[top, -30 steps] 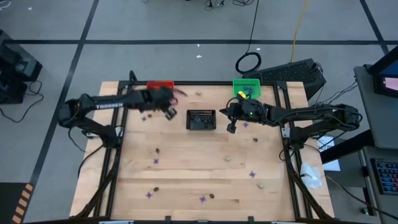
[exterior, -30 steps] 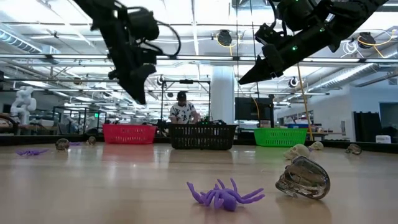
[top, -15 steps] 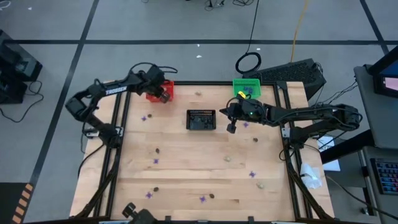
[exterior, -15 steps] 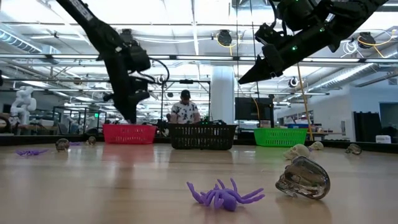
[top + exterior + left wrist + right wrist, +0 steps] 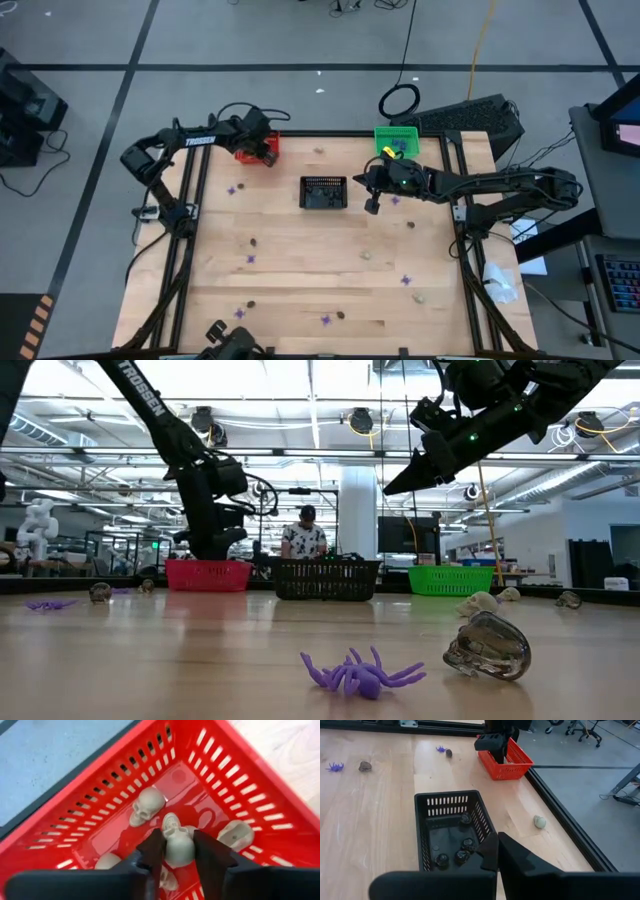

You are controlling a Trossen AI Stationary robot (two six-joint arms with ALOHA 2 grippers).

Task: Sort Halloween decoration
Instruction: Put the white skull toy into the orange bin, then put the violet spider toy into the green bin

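The red basket (image 5: 258, 148) stands at the table's far left and holds several pale skulls (image 5: 147, 805). My left gripper (image 5: 263, 152) points steeply down into it, with one pale skull (image 5: 176, 832) between its fingers. My right gripper (image 5: 372, 207) hangs shut and empty above the table, just right of the black basket (image 5: 323, 192), which holds dark bits (image 5: 462, 856). Loose on the wood lie purple spiders (image 5: 360, 672), a dark glossy skull (image 5: 488, 645) and pale lumps (image 5: 367, 254). My left gripper has the pale skull's two sides (image 5: 170, 847) between its two fingers, which come from above and slant down into the red basket. The skull sits above the other skulls on the basket floor. Whether it rests on them, I cannot tell.
The green basket (image 5: 397, 141) stands at the far right, behind my right gripper. A pale lump (image 5: 539, 821) lies near the far edge between the red and green baskets. A person (image 5: 305, 538) stands in the room beyond the table.
My left gripper has swung from above the table beside the black basket toward the far left corner and has sunk into the red basket, tipping more steeply down. My right gripper has kept still.
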